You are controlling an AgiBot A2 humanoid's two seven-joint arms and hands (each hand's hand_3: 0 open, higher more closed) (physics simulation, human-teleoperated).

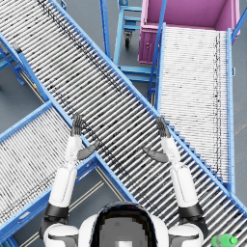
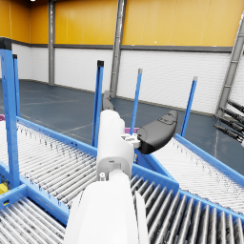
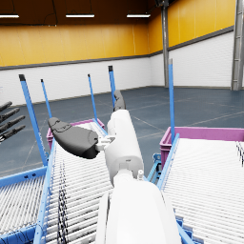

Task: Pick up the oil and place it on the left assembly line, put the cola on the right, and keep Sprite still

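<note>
— One bottle (image 1: 225, 240) is all I can spot: green, half cut off at the bottom right corner of the head view, seemingly on the middle belt (image 1: 111, 96). Sprite, I'd guess, so it stays put.

— The oil? The cola?

— Neither is in view.

— And the hands?

— The left hand (image 1: 79, 140) and the right hand (image 1: 163, 142) hover over that belt at mid-frame, fingers spread, holding nothing.

— How would the oil handle?

— Heavier than soda, I'd expect, and slick. Wrap the body, not the cap, and keep it upright. Cola is round and would likely roll on the rollers.

— Where do they go?

— The left belt (image 1: 24, 149) is at lower left, the right belt (image 1: 193, 87) at upper right, with a pink bin (image 1: 188, 14) at its top end.
</note>
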